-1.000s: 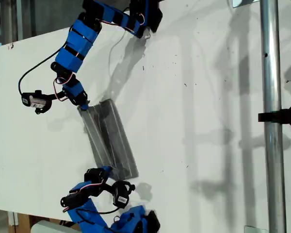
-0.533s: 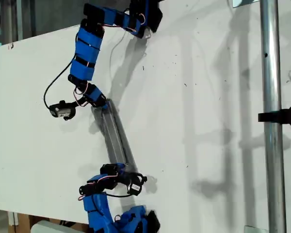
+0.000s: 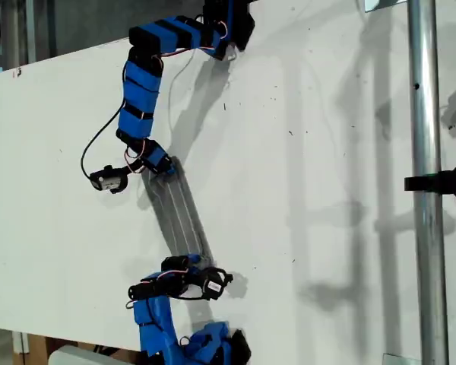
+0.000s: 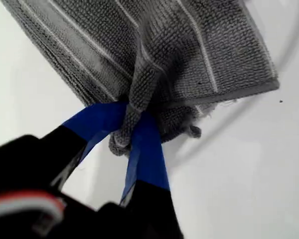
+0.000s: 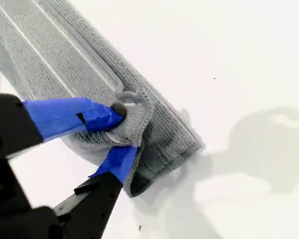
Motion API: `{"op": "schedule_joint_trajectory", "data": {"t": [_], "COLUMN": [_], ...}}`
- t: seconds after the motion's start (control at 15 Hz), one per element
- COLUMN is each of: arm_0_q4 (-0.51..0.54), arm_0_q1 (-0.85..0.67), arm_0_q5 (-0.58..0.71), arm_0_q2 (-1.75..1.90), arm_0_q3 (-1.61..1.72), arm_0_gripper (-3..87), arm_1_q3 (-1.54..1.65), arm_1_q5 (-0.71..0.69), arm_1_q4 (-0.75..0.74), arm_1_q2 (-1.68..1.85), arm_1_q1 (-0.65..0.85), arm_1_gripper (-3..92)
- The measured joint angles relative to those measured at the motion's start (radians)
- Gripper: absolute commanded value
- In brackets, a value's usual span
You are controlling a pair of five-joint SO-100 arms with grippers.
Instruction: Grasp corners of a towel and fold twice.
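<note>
**Towel folded to a narrow strip, one end pinched, the other being let go**

Progress. The towel [image 3: 181,220] lies on the white table [image 3: 327,190] as a long, narrow, layered strip, running from the upper arm down to the lower arm in the exterior view. Both wrist views show several layers stacked at the strip's ends, so I judge the folding to be at or near its final stage. I cannot count the folds with certainty from these pictures. What remains, in my judgement, is to lay the held ends flat and let go.

Grippers. My first gripper [image 4: 132,124] is at a bunched corner of the towel [image 4: 154,55], a twist of cloth between the blue-taped fingers [image 4: 147,149]. My second gripper [image 5: 120,132] is likewise at a gathered corner of the towel [image 5: 79,74], the cloth puckered between its jaws. I cannot say from the wrist views which arm in the exterior view is which.

Condition of the fold. The ends are crumpled where they are held, and a loose thread or tag [image 4: 194,131] shows at the edge near my first gripper. The layers are not squarely aligned at either end.

Surroundings. A metal pole [image 3: 425,182] stands well apart at the exterior view's right. Cables [image 3: 99,144] hang off the upper arm beside the strip. Nothing lies on the table near the towel to obstruct release.
</note>
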Motion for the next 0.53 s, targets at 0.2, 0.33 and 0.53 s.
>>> {"op": "schedule_joint_trajectory", "data": {"t": [0.2,0.33,0.53], "arm_0_q4": [0.023,0.055,0.097], "arm_0_q1": [0.000,0.000,0.000], "arm_0_q5": [-0.029,-0.060,-0.144], "arm_0_q2": [0.000,0.000,0.035], "arm_0_q3": [0.037,0.075,0.144], "arm_0_gripper": [24.2,25.6,26.5], "arm_1_q3": [0.000,0.000,0.006], "arm_1_q5": [-0.003,0.009,0.043], "arm_1_q4": [0.023,0.061,0.167], "arm_1_q2": [0.000,0.000,0.025], "arm_1_q1": [0.021,0.040,0.080], "arm_1_gripper": [15.7,21.6,24.2]}}
